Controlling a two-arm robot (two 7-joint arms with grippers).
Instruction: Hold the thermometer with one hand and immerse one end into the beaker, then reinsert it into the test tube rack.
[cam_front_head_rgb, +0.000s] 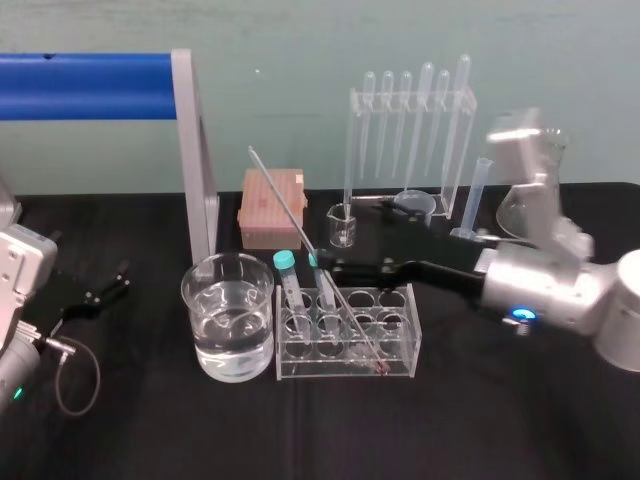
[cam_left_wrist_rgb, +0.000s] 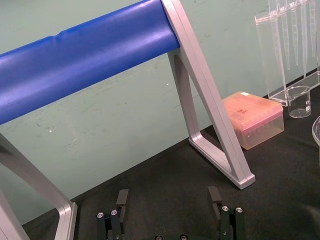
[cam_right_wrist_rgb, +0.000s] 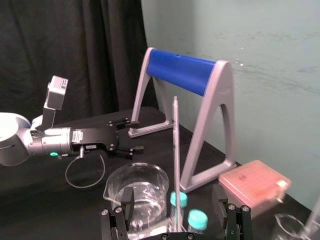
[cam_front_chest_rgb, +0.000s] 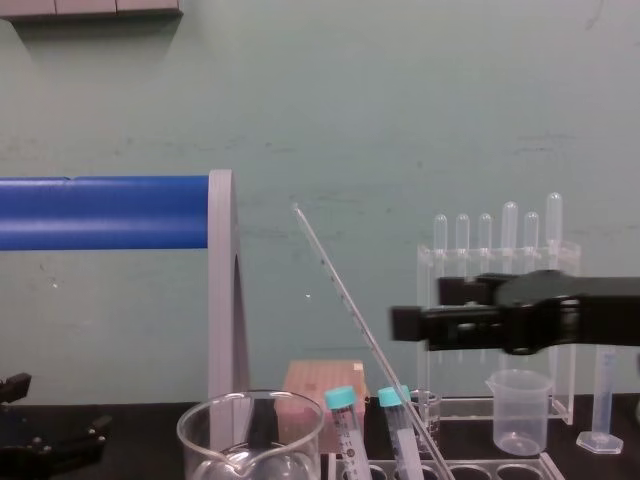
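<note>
Right fingers (cam_right_wrist_rgb: 127, 200) open just short of thermometer (cam_right_wrist_rgb: 175, 145)

Thermometer (cam_right_wrist_rgb: 176, 145) just ahead of the right hand's (cam_right_wrist_rgb: 172, 195) spread fingers (cam_right_wrist_rgb: 128, 202), clear of both; beaker (cam_right_wrist_rgb: 137, 187) and teal-capped tubes (cam_right_wrist_rgb: 179, 199) just beside

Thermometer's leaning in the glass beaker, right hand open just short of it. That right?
No. The long thin clear glass thermometer leans in the low translucent test tube rack, not the wide clear glass beaker; the head view shows it. The black two-fingered right hand is open just short of it.
</note>
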